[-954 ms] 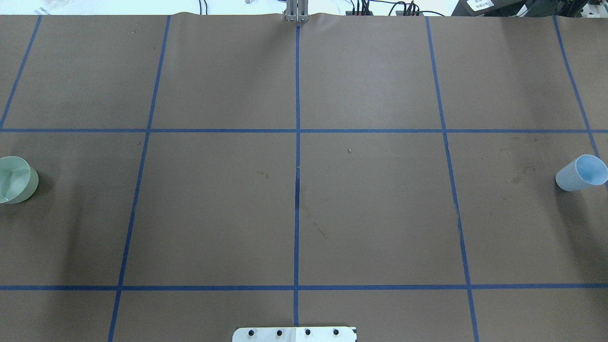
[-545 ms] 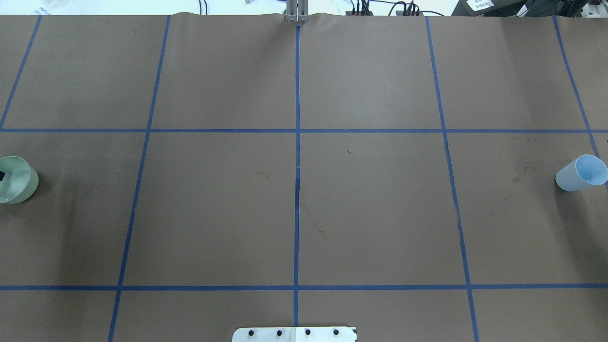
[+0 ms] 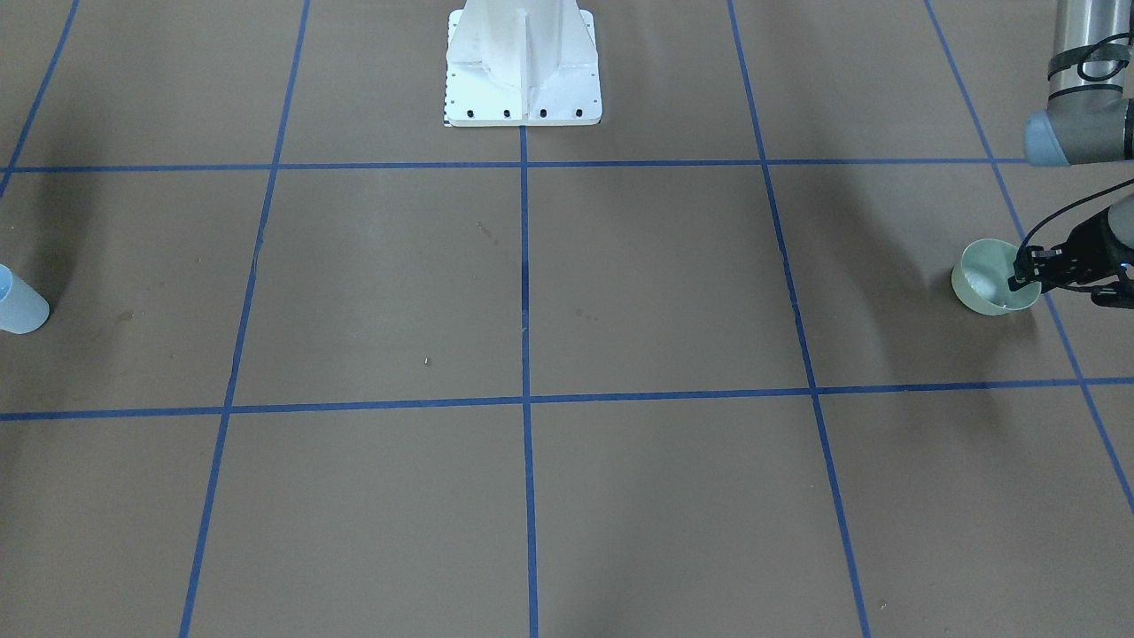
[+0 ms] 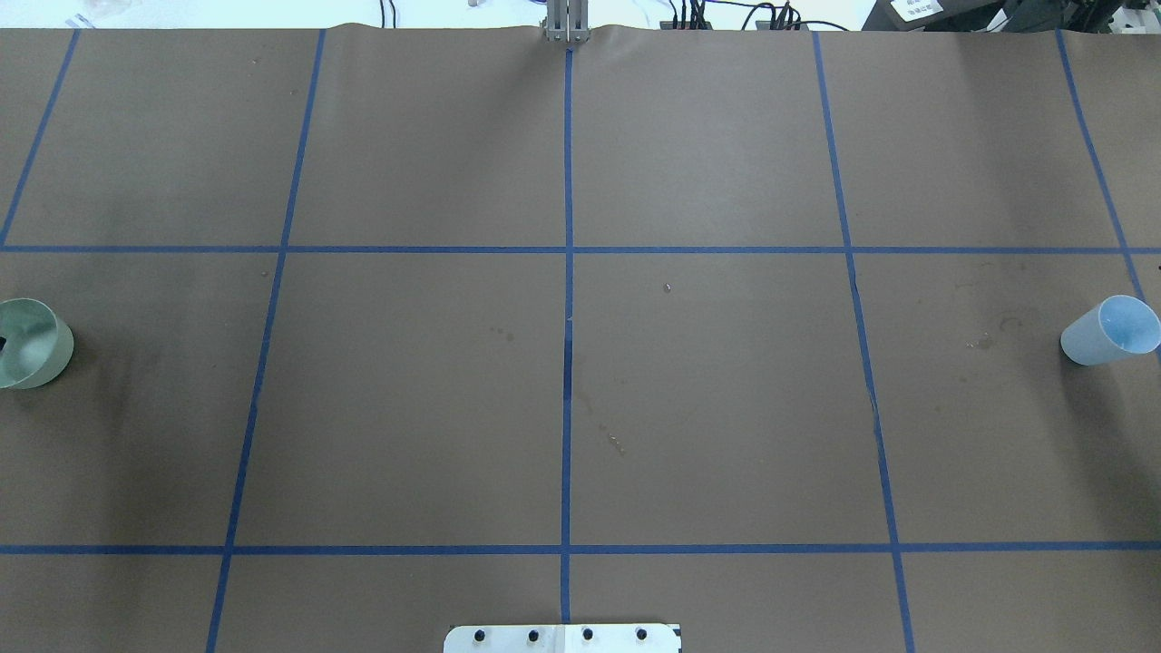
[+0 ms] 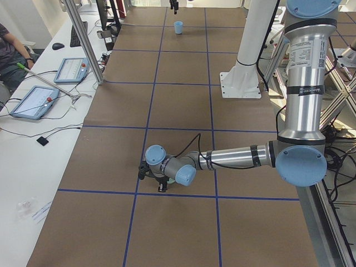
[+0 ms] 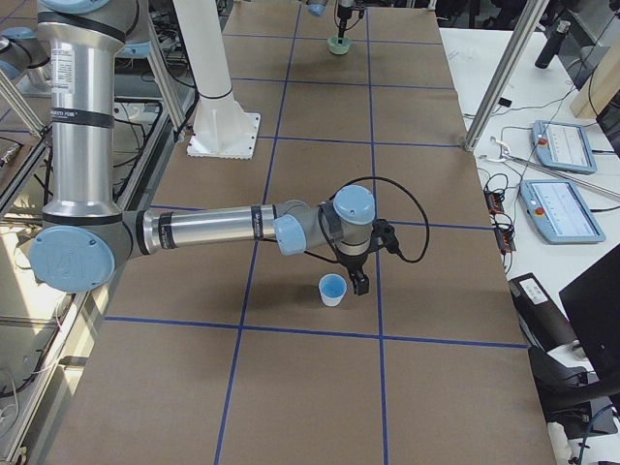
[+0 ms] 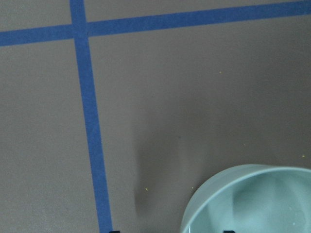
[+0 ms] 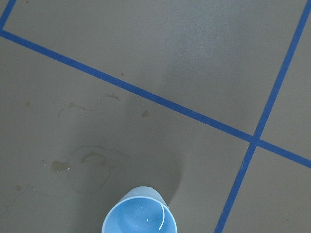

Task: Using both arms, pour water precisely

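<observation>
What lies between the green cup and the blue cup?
Nothing standing: the overhead view shows only brown paper, blue tape lines and faint stains between green cup and blue cup.

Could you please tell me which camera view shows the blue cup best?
The exterior right view: the blue cup stands whole and near, beside the right claw. The right wrist and front-facing views crop it, the overhead view has it at the edge, and exterior left shows it tiny.

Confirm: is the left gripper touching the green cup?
Cannot tell. In the front-facing view the left gripper overlaps the green cup, but no contact or gap shows plainly.
</observation>
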Controlling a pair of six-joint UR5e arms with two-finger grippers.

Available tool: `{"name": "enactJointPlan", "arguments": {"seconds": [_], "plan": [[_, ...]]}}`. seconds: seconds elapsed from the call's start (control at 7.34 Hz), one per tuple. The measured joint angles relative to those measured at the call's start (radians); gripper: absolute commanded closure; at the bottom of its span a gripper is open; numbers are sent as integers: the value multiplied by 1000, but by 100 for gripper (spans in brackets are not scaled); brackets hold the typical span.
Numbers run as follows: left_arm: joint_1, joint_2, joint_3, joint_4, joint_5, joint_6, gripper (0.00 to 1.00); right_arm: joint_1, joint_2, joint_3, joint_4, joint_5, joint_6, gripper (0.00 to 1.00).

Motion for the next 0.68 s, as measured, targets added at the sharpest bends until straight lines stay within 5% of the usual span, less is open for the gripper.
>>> {"name": "enactJointPlan", "arguments": {"seconds": [0.41,0.68], "plan": [[-1,-33,-53,18,-106,-29,100,2,-6,18,-2,0,0,0],[33,-66,-180,51,-147,-224,100,7,-6,19,-2,-1,0,0]]}}
